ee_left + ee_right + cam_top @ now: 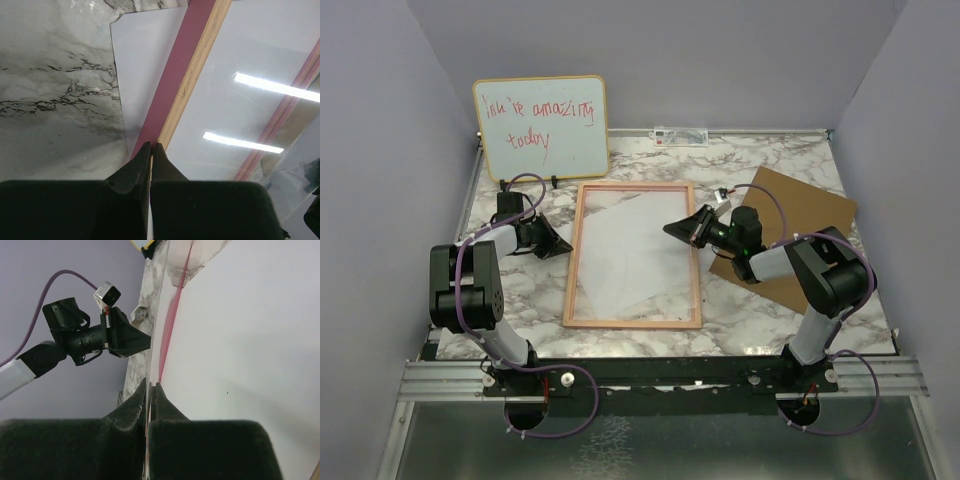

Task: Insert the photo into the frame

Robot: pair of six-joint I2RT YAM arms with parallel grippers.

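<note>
Now, L gripper (151, 150): jaws clenched, nothing seen btwn them; tips touch left border of frame (175, 75).
R gripper (150, 390): jaws clenched; tips above frame's inside, at edge of a raised clear sheet, can't tell if sheet is pinched.
Frame: lies flat at centre of table (760, 165), long sides toward L and R arms.
Photo (145, 65): white reverse up, w/in frame; one corner pokes past left border onto marble.
Backing board (800, 215): flat nr table's right edge, just beside frame, under R arm.
Whiteboard (540, 125): propped at far-left corner.
</note>
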